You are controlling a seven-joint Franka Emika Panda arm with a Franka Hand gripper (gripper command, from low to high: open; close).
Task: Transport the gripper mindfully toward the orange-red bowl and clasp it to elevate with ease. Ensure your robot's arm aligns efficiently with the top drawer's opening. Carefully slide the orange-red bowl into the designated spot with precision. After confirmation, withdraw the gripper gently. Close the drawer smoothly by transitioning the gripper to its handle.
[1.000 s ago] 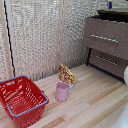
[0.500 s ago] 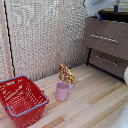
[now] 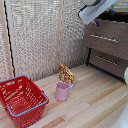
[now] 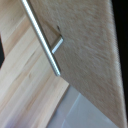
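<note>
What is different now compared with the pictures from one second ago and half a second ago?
The gripper has come further into sight at the top of the exterior view, above the brown dresser; earlier less of it showed at that edge. It holds nothing that can be seen. The red basket, the pink cup and the drawers stayed as they were.

Brown drawer front [image 4: 87, 55] seen close, silver bar handle [image 4: 42, 37] across it, light wooden floor [image 4: 25, 95] beside
</note>
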